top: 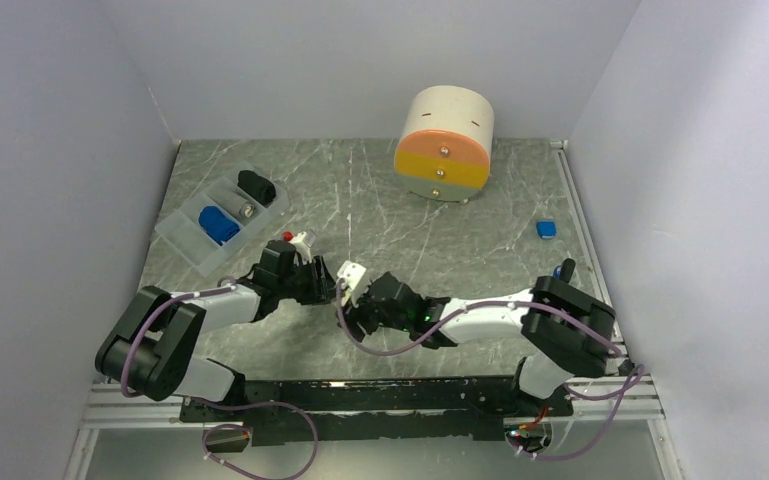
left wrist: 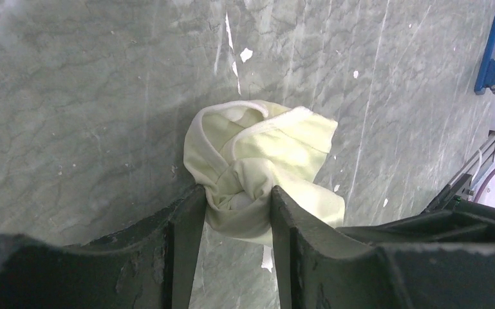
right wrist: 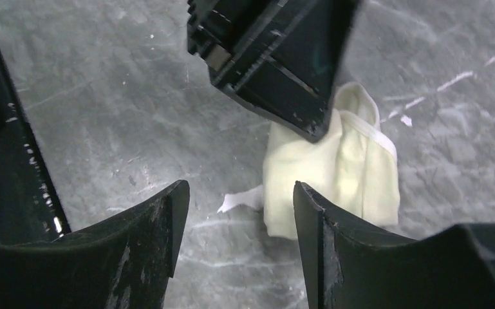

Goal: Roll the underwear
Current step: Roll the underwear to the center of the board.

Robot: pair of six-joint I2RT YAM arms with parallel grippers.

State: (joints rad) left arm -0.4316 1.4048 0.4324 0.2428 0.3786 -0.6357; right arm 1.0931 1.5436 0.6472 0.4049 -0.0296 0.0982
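Nearest the wrist cam, the L fingers (left wrist: pixel 183 239) are pinching the cream underwear (left wrist: pixel 261 161) at a bunched knot on its near edge. The narrow gap btwn them is filled w/ cloth. The rest of the piece is sitting on the grey marbled surface (left wrist: pixel 71 96), lower centre of that frame. The R fingers (right wrist: pixel 151 228) are standing wide w/ nothing btwn them, hovering just beside the bundle. In the R view it is lying right of centre, under an L finger coming in from the top.

The bundle is looking more wadded than rolled. Doing this step well probably means L holding the core firm while R is tucking the loose edge under, staying low and not dragging it.

The wrist cams are showing the grip and cloth. The overhead view is hiding the cream piece under both arms, mid-frame. Only the overhead is showing what lies farther back. At upper left, a tray (top: pixel 185 240) is holding the rolled blue underwear (top: pixel 218 224) and a black bundle (top: pixel 257 186). Farthest back is a round drawer unit (top: pixel 445 140).
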